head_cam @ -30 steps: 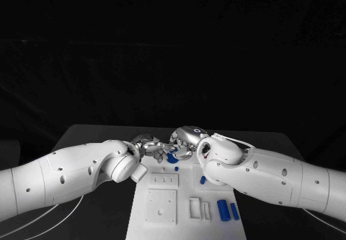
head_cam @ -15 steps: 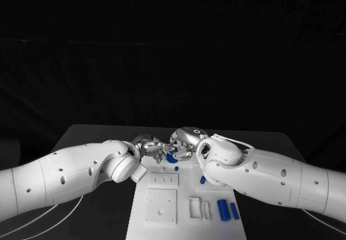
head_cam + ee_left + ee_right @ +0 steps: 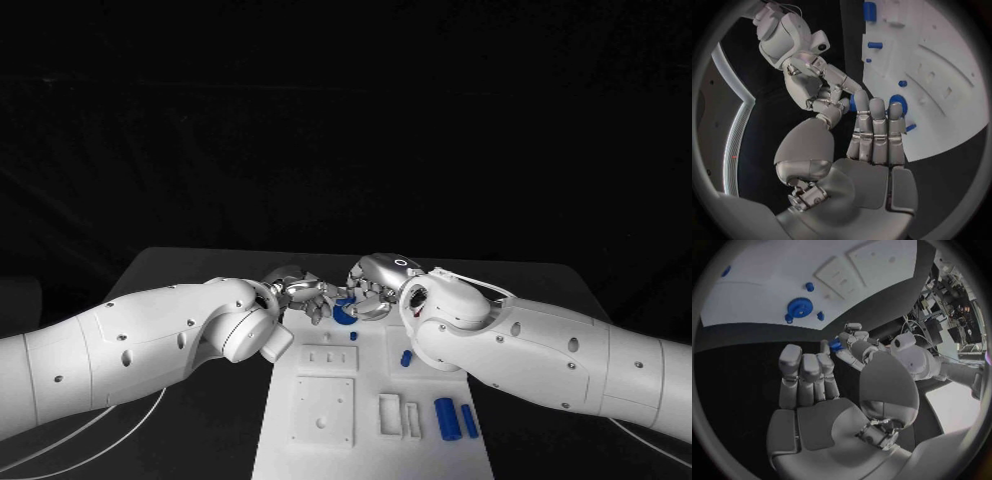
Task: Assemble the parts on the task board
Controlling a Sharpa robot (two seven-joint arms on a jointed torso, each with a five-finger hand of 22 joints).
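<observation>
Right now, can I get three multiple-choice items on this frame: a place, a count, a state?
1. Where is the blue toothed gear?
A. on the white task board
B. on the black table
C. in a palm

2. How many blue cylinders lie side by side at the board's near end?
A. one
B. two
C. four

3. The small blue piece is
A. flat on the board
B. up between both hands' fingertips
C. on the table

Key: A, the blue toothed gear rests on the white task board; B, two blue cylinders; B, the small blue piece sits between the left hand and right hand.
</observation>
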